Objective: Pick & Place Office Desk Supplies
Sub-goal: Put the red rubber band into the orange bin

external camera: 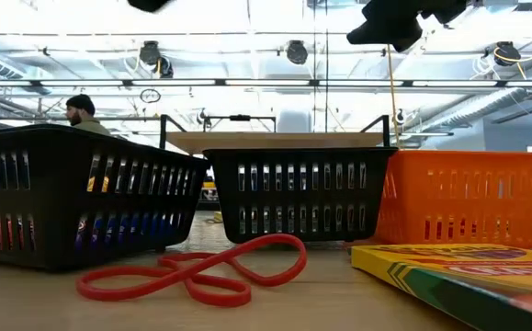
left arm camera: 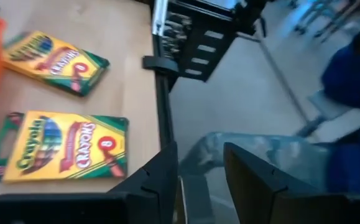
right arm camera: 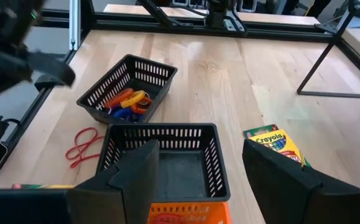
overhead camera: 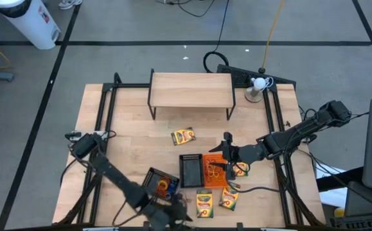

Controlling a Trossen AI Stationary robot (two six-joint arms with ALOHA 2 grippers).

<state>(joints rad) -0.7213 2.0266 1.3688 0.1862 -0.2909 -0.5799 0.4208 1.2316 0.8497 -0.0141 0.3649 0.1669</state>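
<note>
My right gripper (overhead camera: 223, 154) hangs open over the orange tray (overhead camera: 214, 171), nothing between its fingers (right arm camera: 139, 171). The right wrist view looks past them onto an empty black tray (right arm camera: 161, 138), a second black tray (right arm camera: 127, 90) holding several coloured rubber bands, and a red rubber band (right arm camera: 83, 146) loose on the wood. My left gripper (overhead camera: 173, 208) is at the table's front edge beside that second black tray (overhead camera: 162, 183), open and empty (left arm camera: 199, 180). Two crayon boxes (left arm camera: 61, 146) (left arm camera: 55, 55) lie just beyond it. Another crayon box (overhead camera: 183, 136) lies mid-table.
A light wooden shelf (overhead camera: 191, 90) stands at the back with a white ball on a stand (overhead camera: 258, 84) to its right. Black frame rails (overhead camera: 277, 122) run along both sides. A person (external camera: 82, 112) shows in the room behind. Bare wood lies on the left half (overhead camera: 121, 154).
</note>
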